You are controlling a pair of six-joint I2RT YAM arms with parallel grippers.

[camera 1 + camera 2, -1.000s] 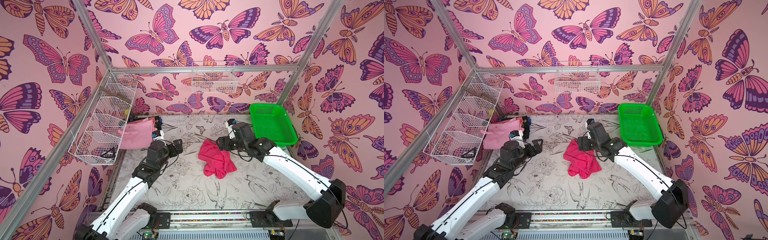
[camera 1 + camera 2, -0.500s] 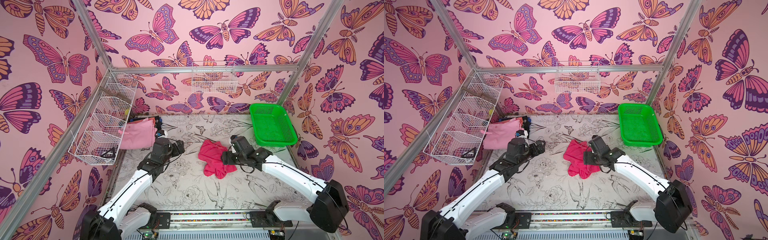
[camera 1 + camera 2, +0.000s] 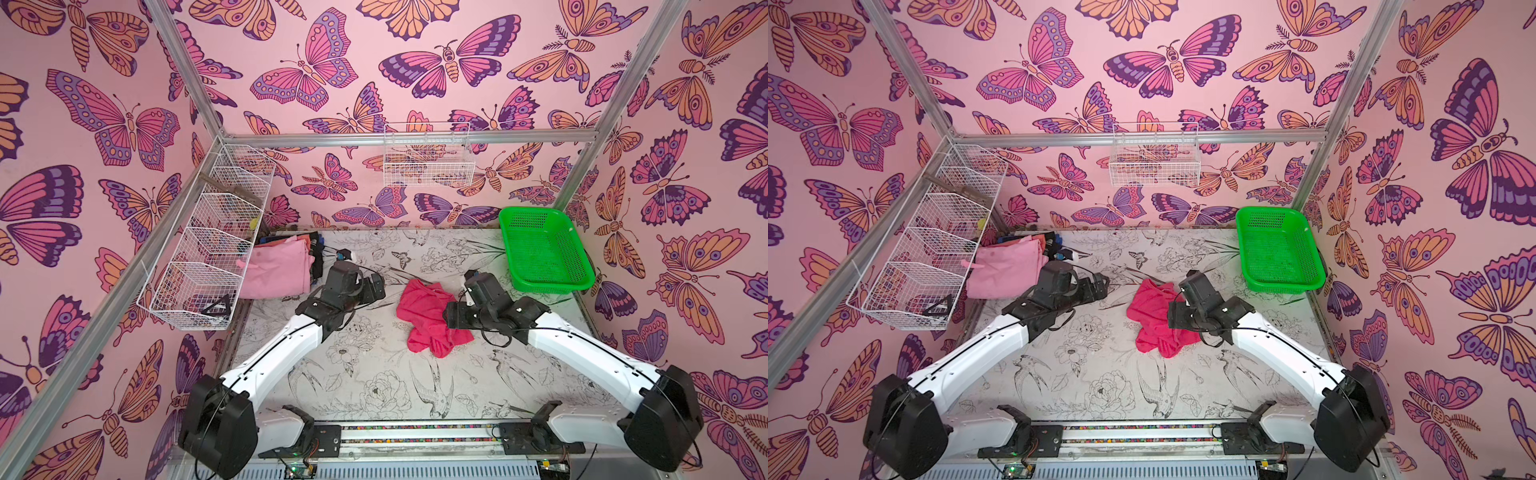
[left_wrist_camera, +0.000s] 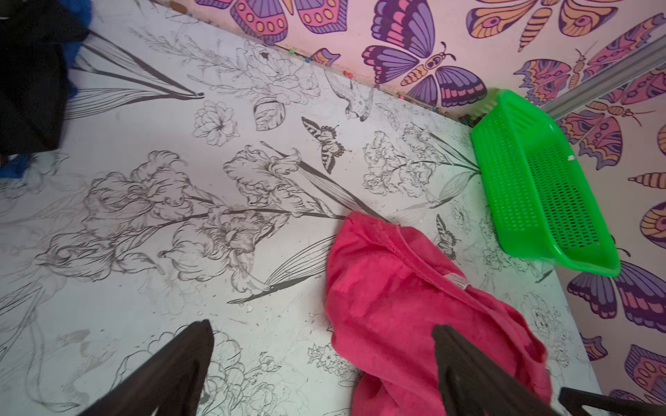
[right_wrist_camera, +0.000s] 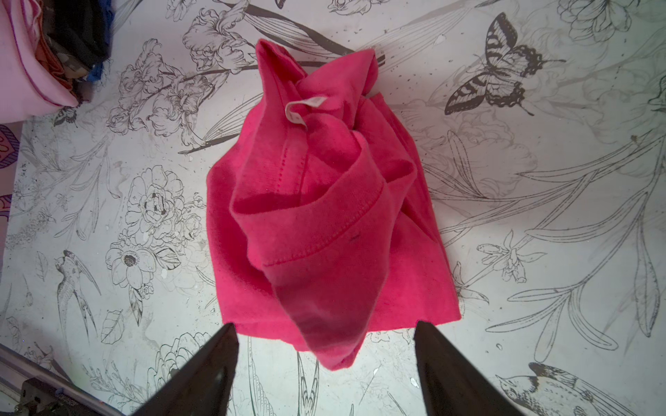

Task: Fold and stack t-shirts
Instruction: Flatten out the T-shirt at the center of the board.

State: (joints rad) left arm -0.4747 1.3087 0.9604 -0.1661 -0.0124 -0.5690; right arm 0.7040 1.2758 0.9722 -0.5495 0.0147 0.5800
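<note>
You had the crimson t-shirt (image 3: 430, 318) lying crumpled near the middle of the bench (image 3: 374, 374), its white neck tag (image 5: 306, 106) turned up. Your right claw (image 5: 324, 326) stood over the shirt's near edge with its jaws apart and nothing gripped; in the right wrist view a loose corner of cloth lay between the two fingers (image 5: 212, 360), touching neither. Your left claw (image 4: 320, 327) was spread wide and empty, just beside the shirt on the side away from the right arm. The light pink t-shirt (image 3: 278, 270) sat folded at the far left of the bench, on top of darker and orange shirts (image 3: 309, 245). The green basket (image 3: 552, 284) stood at the far right corner, apart from the crimson shirt.
</note>
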